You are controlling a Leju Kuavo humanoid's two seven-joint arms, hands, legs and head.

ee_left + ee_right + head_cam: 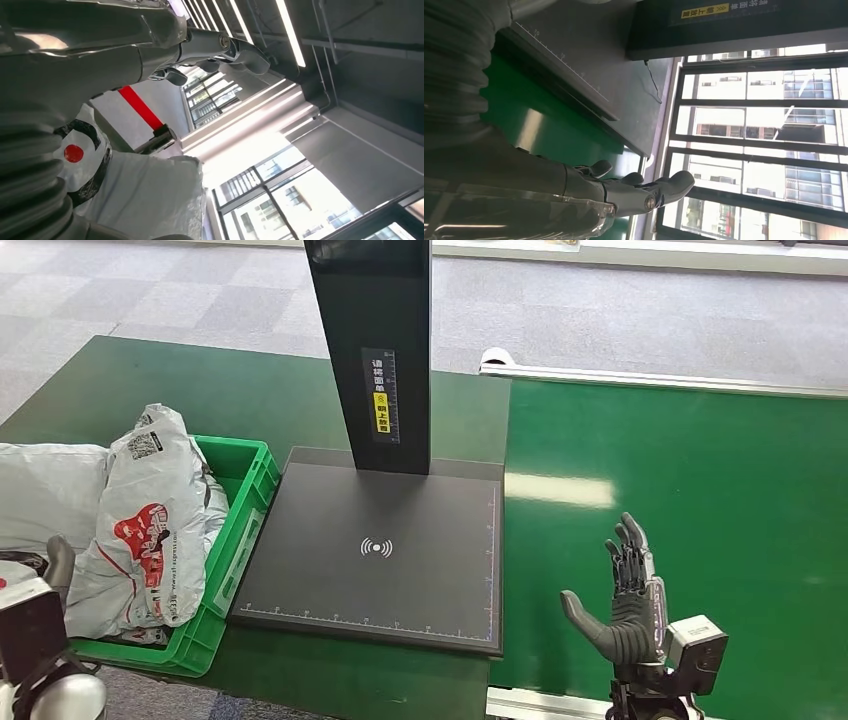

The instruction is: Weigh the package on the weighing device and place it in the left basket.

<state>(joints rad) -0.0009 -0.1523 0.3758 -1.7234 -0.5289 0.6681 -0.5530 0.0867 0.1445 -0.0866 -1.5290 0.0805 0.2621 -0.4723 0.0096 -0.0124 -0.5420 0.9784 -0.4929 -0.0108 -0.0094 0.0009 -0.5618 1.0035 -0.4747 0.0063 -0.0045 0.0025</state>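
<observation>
A white package (145, 520) with red print lies tilted in the green basket (245, 510) at the left of the table. My left hand (55, 565) shows at the lower left beside the basket. In the left wrist view its fingers (225, 50) stretch out straight, apart from the white package (150, 195), and hold nothing. The black weighing platform (380, 550) with its tall column (375, 350) stands bare in the middle. My right hand (625, 600) is raised over the green belt (700, 490) to the platform's right, fingers spread and empty. The right wrist view shows this hand (624, 190) next to the platform's edge (589, 60).
A second grey-white package (45, 490) lies at the far left, partly over the basket's rim. The green belt has a metal rail (660, 380) along its far edge and another rail (540, 702) along its near edge. Beyond the table is grey tiled floor.
</observation>
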